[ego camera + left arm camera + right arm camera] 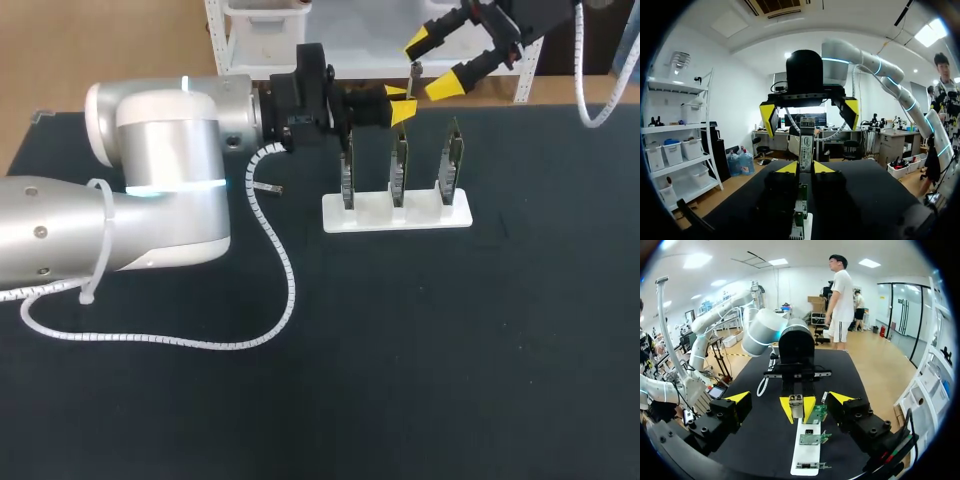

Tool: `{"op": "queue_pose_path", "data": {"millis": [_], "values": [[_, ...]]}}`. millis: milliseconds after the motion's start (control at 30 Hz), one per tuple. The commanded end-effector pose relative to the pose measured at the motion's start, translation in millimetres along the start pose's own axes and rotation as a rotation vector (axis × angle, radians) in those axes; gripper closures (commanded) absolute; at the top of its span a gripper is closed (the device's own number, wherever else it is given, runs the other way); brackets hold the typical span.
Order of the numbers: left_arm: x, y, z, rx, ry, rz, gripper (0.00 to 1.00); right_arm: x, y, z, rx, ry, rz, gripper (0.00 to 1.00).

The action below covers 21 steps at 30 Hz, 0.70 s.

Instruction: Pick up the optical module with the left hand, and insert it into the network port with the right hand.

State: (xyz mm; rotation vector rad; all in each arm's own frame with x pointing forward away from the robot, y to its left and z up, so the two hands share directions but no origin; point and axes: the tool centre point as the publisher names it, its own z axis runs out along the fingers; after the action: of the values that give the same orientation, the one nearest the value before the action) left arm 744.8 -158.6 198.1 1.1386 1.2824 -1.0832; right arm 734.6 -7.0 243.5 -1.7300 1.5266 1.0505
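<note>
The optical module is a thin metal bar with a printed label, standing upright. My left gripper is shut on its lower end, just above the middle card. In the left wrist view the module rises from between the yellow tips of the left gripper. My right gripper stands open, its fingers wide on either side of the module and not touching it. From the right wrist, the module faces my right gripper, end on. Three network cards stand in a white holder.
The left arm's white coiled cable trails over the black table, left of the holder. The left arm's thick body covers the table's left side. In the right wrist view the holder with its cards lies under the gripper.
</note>
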Motion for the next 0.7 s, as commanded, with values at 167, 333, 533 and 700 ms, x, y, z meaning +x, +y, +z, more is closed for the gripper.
{"op": "queue_pose_path", "data": {"millis": [167,333,533,700], "values": [[0.1,0.1,-0.3,-0.001,-0.001,-0.001,1.0,-3.4,-1.3,4.0,-0.005,-0.004,-0.008,0.0],[0.1,0.1,-0.3,-0.001,-0.001,-0.001,1.0,-0.5,-2.7,5.5,-0.007,0.005,-0.005,0.0],[0.1,0.1,-0.3,-0.001,-0.001,-0.001,1.0,1.1,-3.3,8.2,-0.013,0.009,-0.001,0.0],[0.1,0.1,-0.3,-0.001,-0.001,-0.001,1.0,0.8,-3.1,8.3,-0.018,0.009,-0.002,0.0]]}}
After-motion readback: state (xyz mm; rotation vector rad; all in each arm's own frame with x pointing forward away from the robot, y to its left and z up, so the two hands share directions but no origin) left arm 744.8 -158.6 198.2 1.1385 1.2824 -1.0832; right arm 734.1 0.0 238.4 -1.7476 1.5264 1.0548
